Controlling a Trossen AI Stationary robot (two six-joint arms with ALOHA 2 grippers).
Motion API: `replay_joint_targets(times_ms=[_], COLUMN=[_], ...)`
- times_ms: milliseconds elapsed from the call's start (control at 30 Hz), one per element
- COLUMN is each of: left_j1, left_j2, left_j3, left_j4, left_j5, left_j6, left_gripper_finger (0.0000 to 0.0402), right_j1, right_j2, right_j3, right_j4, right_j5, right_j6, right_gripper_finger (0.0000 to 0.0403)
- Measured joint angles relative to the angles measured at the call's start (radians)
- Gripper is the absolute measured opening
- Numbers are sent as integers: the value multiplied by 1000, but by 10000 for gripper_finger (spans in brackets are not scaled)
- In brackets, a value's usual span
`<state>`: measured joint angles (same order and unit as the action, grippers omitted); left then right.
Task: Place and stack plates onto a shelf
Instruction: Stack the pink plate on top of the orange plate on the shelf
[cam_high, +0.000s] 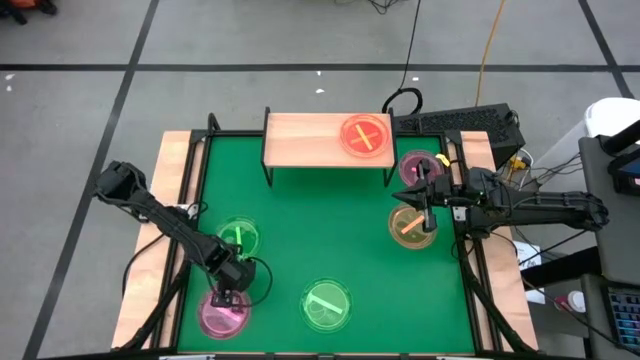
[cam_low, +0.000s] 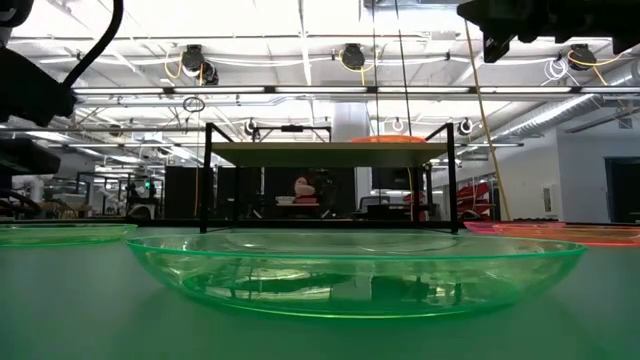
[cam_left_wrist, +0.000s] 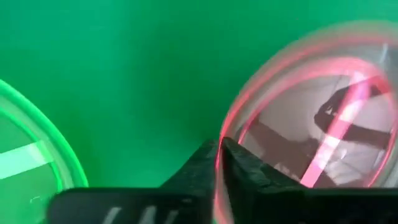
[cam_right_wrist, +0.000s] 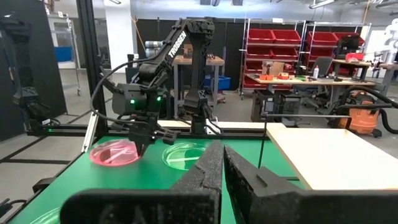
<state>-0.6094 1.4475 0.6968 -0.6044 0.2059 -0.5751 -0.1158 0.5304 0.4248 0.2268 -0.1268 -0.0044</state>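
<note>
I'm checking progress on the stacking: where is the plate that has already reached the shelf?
In the high view, the red-orange plate lies on the right half of the shelf, at the table's far edge, just beyond the pink plate.

two dark jointed arms (cam_high: 160, 215), white "trossen" lettering, green indicator light

Only readable text: "TROSSEN" in white letters running along the forearm of the left arm (cam_right_wrist: 177, 46), seen from the right wrist view. Nothing legible on the plates, shelf, table, or background bins in any other view.
</note>
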Motion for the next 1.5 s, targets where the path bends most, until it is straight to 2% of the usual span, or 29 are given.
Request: replay_joint_targets(times_ms=[167,433,600,867,967,1100,1333,1500], left_j1=[28,106,158,290,356,453,664,823], left_j2=[-6,-95,-185,-311,-337,-348,-310,-239], left_j3=[0,65,160,272,297,304,306,306], left_j4=[42,-14,-123,-89,2,190,555,765], left_j5=[1,-30,-145,-370,-464,-502,-491,-392], left_j6=[21,82,201,443,536,694,888,911], left_gripper_finger=[5,2,1,2,8,15,18,19], right_j1=[0,0,0,0,0,0,0,0], right_j2=[18,30,30,30,30,30,30,30], right_j3=[0,0,0,0,0,0,0,0], right_j4=[0,15,23,23,24,24,31,51], right_j5=[1,4,4,4,4,4,4,3], right_j6=[-2,-3,-3,-3,-3,-3,0,0], right_gripper_finger=[0,0,0,0,0,0,0,0])
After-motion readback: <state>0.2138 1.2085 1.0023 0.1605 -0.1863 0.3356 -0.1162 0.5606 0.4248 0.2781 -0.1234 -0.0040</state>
